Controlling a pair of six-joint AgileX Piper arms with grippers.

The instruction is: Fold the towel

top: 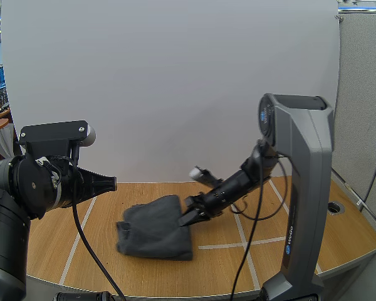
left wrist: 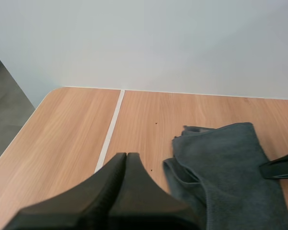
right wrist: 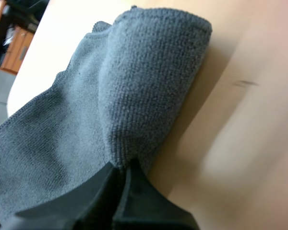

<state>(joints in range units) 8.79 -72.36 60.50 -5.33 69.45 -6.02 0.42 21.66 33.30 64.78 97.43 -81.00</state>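
Note:
A dark grey towel [top: 153,229] lies loosely folded on the wooden table [top: 225,263], left of centre. My right gripper [top: 183,221] is at the towel's right edge, its tips pinched shut on a fold of the cloth. From the right wrist, the towel [right wrist: 134,86] bulges up from the gripper [right wrist: 122,168]. My left gripper [top: 111,183] hovers above the table, left of the towel and apart from it. Its fingers lie together as one dark wedge [left wrist: 126,157] with nothing held. The towel [left wrist: 225,177] sits just beyond it, with the other arm's fingertip [left wrist: 281,167] at its far edge.
Pale tape lines [top: 241,241] cross the tabletop. A white wall panel [top: 175,81] stands behind the table. The right arm's grey column [top: 301,207] rises at the table's right front. A round hole [top: 334,207] is in the table at far right.

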